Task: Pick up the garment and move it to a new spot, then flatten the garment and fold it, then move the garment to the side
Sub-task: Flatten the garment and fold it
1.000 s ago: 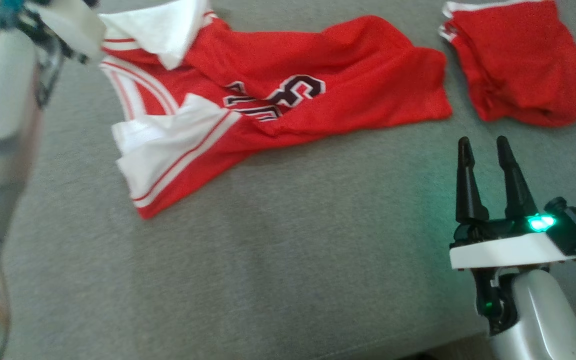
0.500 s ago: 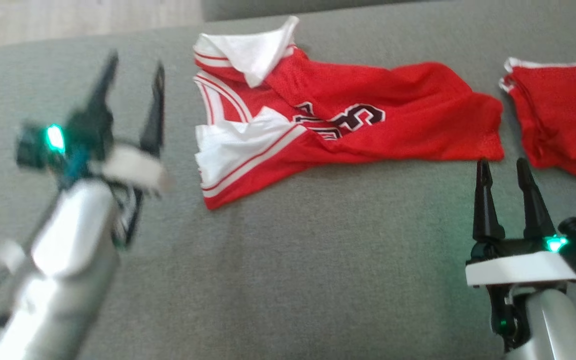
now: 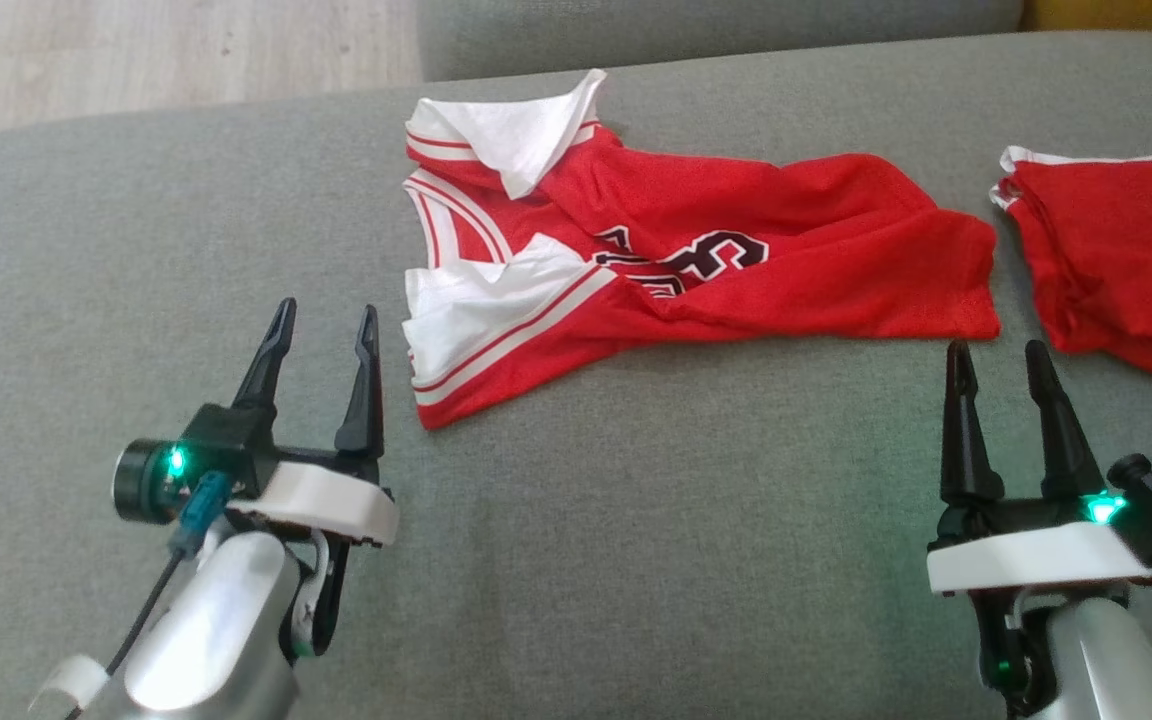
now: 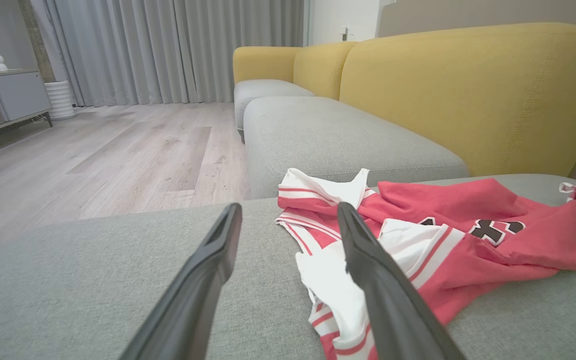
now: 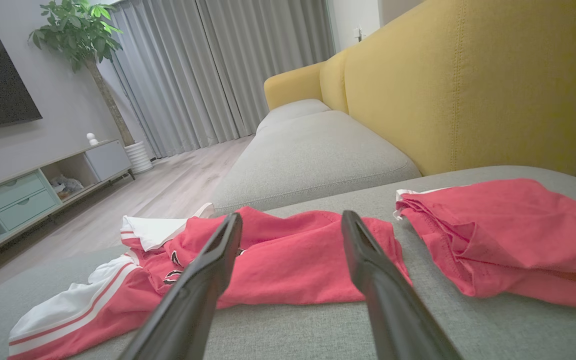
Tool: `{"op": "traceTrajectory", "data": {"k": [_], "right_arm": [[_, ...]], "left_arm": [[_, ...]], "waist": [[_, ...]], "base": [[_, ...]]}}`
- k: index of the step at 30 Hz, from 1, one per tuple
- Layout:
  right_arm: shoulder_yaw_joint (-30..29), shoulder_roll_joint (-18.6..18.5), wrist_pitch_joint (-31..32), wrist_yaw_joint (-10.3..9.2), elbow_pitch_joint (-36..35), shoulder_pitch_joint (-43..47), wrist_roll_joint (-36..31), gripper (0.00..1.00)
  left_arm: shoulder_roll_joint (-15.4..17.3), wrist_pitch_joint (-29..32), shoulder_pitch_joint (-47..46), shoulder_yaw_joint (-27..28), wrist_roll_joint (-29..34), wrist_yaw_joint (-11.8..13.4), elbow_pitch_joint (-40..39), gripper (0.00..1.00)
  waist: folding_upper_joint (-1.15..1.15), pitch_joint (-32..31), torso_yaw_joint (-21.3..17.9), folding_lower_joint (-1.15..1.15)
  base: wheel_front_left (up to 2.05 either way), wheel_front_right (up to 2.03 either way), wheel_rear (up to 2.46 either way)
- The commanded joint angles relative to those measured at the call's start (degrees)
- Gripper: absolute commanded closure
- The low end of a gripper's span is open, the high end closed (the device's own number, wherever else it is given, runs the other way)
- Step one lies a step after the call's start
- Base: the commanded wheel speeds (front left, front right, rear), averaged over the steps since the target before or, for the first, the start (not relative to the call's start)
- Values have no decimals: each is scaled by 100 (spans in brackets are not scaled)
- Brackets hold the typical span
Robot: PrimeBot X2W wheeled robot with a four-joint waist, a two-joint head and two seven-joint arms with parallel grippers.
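Left tool (image 3: 326,310) and right tool (image 3: 995,348) apart, empty. Pinch jersey (image 3: 736,250) by white shoulder and red hem, then lift both ends together.

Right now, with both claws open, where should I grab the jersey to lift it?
Take the jersey by its two near corners, from the near edge. The left claw sits beside the white-trimmed shoulder flap, bunched and raised enough to pinch. The right claw points at the hem corner, which lies flat at the edge. The middle is twisted; gripping there would likely trap folds.
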Motion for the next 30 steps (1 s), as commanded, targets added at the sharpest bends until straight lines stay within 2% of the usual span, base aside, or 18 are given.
{"op": "traceTrajectory", "data": {"k": [1,5,9,19,30], "right_arm": [[166,-33,-61,-5,-187,-105,-34,0],[212,-33,-61,-5,-229,-144,4,0],[220,-33,-61,-5,-256,-210,57,0],[314,-33,-61,-5,-269,-414,143,0],[304,-33,-61,-5,-221,-447,177,0]], "left_arm": [[186,-29,-289,214,54,27,-200,0],[315,204,-518,146,109,-55,-245,0],[425,659,-890,-4,145,-261,-147,0],[583,1729,-1785,-327,335,-500,858,0],[480,1725,-2000,-460,323,-629,1305,0]], "waist": [[0,45,-41,1],[0,208,-150,1],[0,458,-248,1],[0,981,-525,1],[0,1085,-629,1]], "base": [[0,0,0],[0,0,0],[0,0,0],[0,0,0],[0,0,0]]}}
